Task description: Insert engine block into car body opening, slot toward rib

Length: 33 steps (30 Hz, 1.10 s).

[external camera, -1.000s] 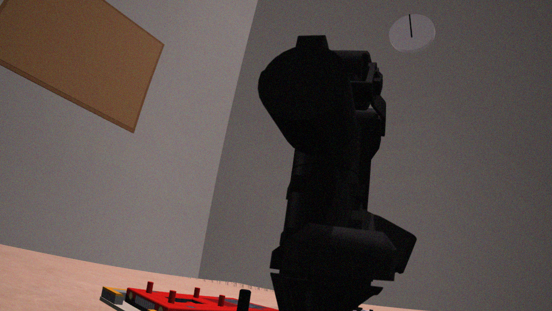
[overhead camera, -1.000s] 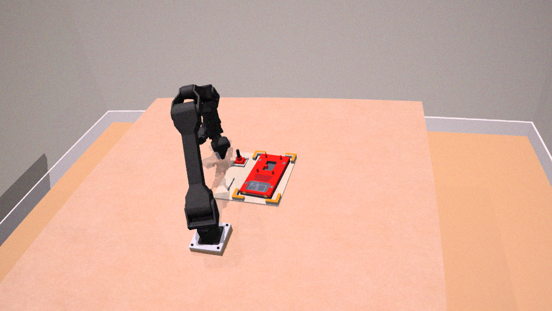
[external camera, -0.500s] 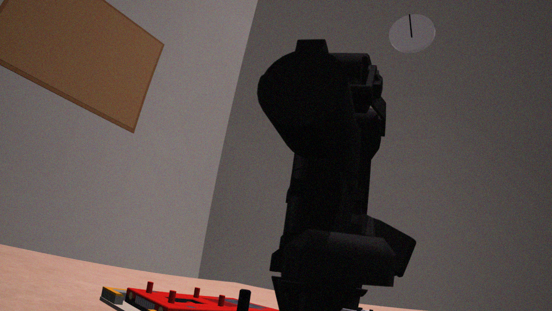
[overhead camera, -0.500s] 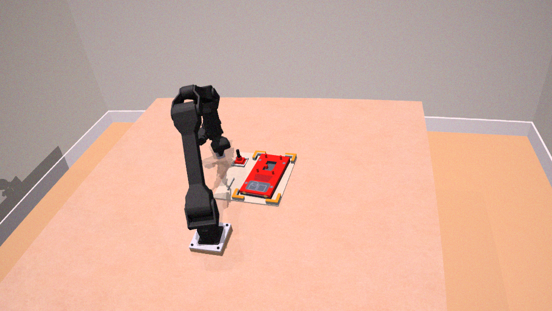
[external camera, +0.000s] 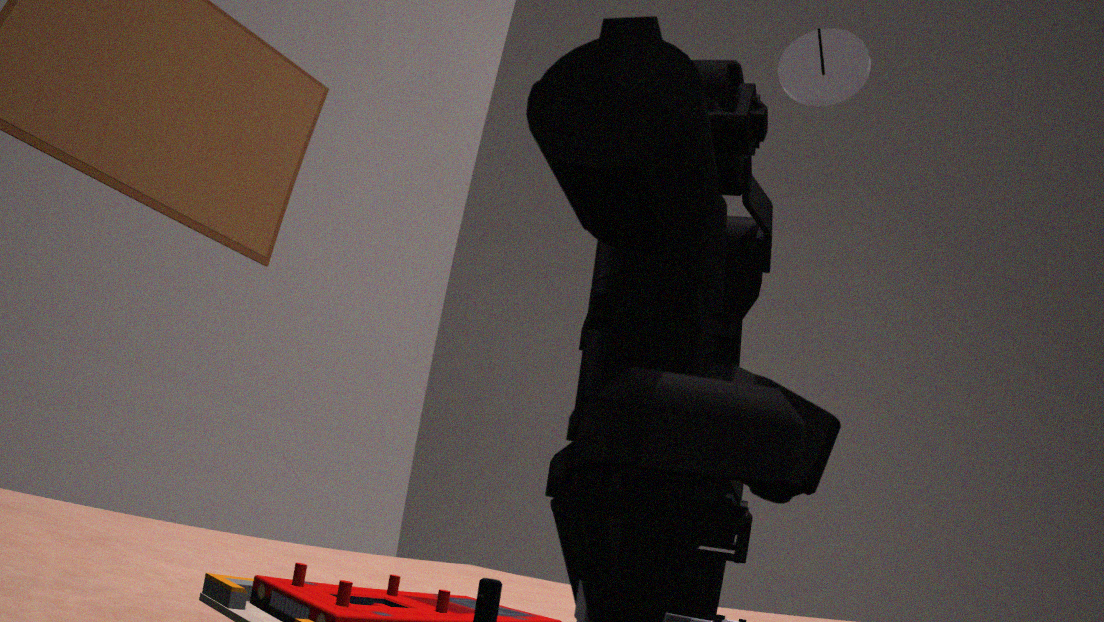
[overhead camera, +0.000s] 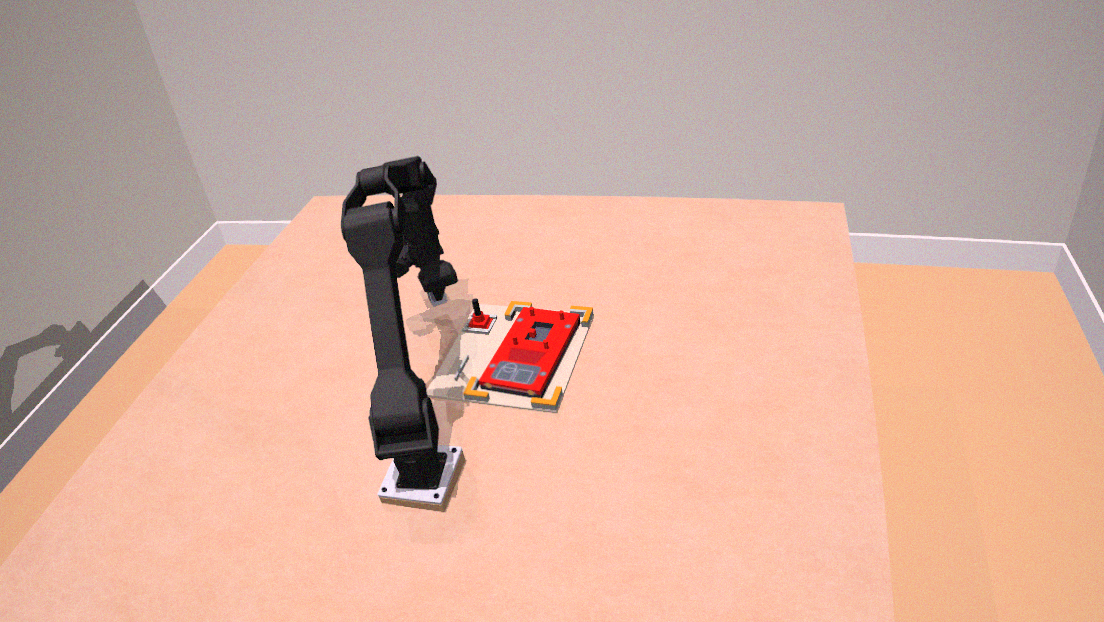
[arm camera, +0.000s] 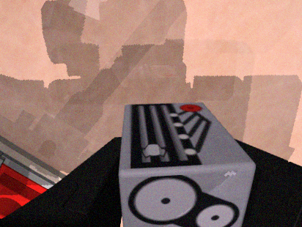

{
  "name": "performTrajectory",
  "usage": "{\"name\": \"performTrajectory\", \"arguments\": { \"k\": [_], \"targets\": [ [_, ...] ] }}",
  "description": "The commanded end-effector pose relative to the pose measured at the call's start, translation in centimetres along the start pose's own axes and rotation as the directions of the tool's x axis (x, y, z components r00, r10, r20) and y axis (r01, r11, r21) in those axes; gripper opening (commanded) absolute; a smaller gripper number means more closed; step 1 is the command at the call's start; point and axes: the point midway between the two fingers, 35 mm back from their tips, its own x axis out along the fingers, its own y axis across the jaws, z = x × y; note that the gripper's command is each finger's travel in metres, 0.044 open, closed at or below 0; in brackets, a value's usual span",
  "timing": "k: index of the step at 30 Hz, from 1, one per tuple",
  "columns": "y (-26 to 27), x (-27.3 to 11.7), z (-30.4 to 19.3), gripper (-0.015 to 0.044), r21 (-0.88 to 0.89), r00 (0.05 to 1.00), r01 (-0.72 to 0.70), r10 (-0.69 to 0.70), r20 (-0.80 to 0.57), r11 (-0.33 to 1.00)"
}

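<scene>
1. Engine block (overhead camera: 434, 299) (arm camera: 227, 146) is pinched between the fingers of your gripper (overhead camera: 437, 292) (external camera: 648, 596) (arm camera: 168, 146), one black finger on each side in the wrist view. It is beside the pale board (overhead camera: 575, 369), well apart from its destination. Whether its underside touches the table, you cannot tell.

2. Done: the grasp, by your reading of the views. Left: lift or carry, turn to suit, lower, seat fully, let go and withdraw. Call it an early stage.

3. Container: red car body (overhead camera: 554, 351) (external camera: 297, 594) lies flat on the board, among orange corner brackets (overhead camera: 516, 305) (external camera: 224, 579). Its opening (overhead camera: 543, 333) (external camera: 378, 601) has no block in it; a grey floor shows inside. Short red pegs stand around it.

4. Neighbour: a black lever (overhead camera: 476, 308) (external camera: 488, 598) rises from a red base between your gripper and the body. You would do well to carry high enough to pass over both lever and pegs.

5. Orientation: dark grooves show on one block face, two pulley discs on another. You cannot identify the slot or the rib with confidence here; check both before lowering, since a wrong facing could leave the block proud.
</scene>
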Motion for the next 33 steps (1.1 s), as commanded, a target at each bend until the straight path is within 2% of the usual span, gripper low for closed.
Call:
{"name": "performTrajectory", "arguments": {
  "k": [1, 33],
  "targets": [
    [-0.1, -1.1, 0.0, 0.0, 0.003, 1.0, -0.002, 0.002, -0.002, 1.0],
    [0.3, -10.9, 0.9, 0.0, 0.003, 1.0, -0.003, 0.003, -0.001, 1.0]
  ]
}}
